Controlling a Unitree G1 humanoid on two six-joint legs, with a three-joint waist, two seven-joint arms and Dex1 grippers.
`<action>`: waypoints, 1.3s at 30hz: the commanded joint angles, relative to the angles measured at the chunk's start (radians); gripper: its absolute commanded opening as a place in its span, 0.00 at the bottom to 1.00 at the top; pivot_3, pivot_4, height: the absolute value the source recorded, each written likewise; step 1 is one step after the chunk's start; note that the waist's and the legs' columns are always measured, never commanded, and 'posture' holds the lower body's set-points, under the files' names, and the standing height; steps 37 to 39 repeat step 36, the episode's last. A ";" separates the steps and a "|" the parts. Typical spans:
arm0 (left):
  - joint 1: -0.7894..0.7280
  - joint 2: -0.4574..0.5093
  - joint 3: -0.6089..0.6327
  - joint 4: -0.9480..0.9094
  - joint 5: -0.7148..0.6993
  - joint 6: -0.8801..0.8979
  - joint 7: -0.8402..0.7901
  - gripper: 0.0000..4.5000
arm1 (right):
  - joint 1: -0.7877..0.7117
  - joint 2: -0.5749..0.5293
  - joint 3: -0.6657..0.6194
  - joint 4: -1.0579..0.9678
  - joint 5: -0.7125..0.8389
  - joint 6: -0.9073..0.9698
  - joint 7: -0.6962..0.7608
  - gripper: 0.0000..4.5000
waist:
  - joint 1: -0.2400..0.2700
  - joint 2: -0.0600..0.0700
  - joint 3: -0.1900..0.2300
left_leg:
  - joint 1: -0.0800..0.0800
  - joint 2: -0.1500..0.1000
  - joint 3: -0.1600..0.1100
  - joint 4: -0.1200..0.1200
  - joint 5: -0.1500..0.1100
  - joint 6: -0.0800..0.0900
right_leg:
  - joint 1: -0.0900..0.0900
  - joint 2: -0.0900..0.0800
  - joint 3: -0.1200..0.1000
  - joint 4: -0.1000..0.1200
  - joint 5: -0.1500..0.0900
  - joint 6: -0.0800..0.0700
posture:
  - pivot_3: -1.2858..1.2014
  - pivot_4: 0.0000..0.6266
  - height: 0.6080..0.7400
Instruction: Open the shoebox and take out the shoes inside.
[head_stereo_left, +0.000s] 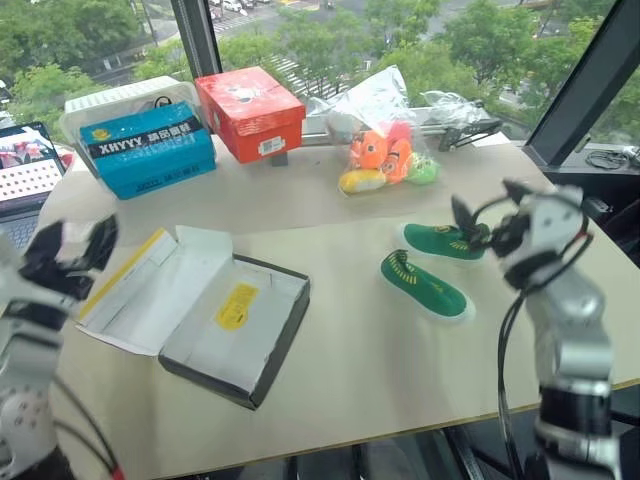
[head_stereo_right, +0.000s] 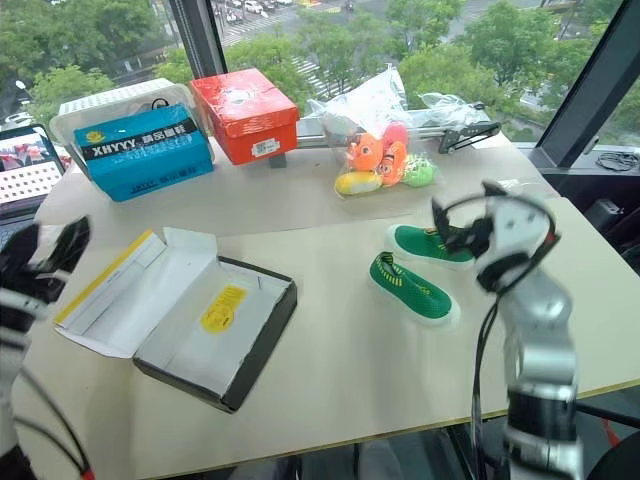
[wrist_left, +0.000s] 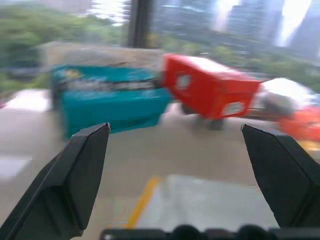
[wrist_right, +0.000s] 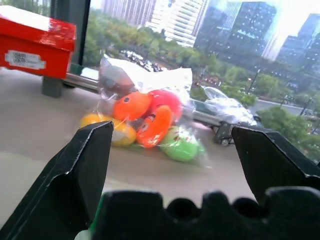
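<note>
the shoebox (head_stereo_left: 235, 330) lies open on the table (head_stereo_left: 350, 380), its flat white inside empty, lid folded out. the two green shoes (head_stereo_left: 432, 270) rest right of the shoebox, just beside the right gripper (head_stereo_left: 485, 215). the left gripper (head_stereo_left: 70, 250), left of the shoebox, and the right one both gape wide, empty.

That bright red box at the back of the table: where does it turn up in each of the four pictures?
Left eye view: red box, far edge of the table, beside the blue box.
Right eye view: same spot, right of the blue box.
Left wrist view: blurred, between the left fingers.
Right wrist view: upper left corner.
Shared landmark: the bag of toys.
</note>
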 joint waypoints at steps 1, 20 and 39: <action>0.155 -0.086 -0.050 -0.155 0.083 -0.059 0.065 1.00 | 0.183 0.043 0.047 -0.186 -0.049 -0.040 -0.047 0.99 | 0.001 0.000 0.000 | 0.003 0.000 0.001 0.000 -0.001 0.002 | 0.003 0.000 0.001 -0.001 0.001 -0.001 | 0.52 0.24 1.00; 0.584 -0.367 -0.328 0.063 0.460 -0.647 -0.001 1.00 | 0.517 0.130 0.065 0.042 -0.105 -0.216 -0.100 0.99 | 0.003 -0.006 -0.003 | 0.035 0.006 0.005 -0.003 -0.009 0.015 | 0.041 0.000 -0.002 -0.015 -0.010 0.009 | 0.52 0.24 1.00; 0.521 -0.286 -0.581 0.229 0.548 -0.758 -0.104 1.00 | 0.575 0.178 0.089 0.108 -0.028 -0.270 -0.057 0.99 | 0.005 0.000 -0.006 | 0.037 0.008 0.005 -0.004 -0.012 0.016 | 0.042 0.000 -0.002 -0.016 -0.013 0.009 | 0.52 0.24 1.00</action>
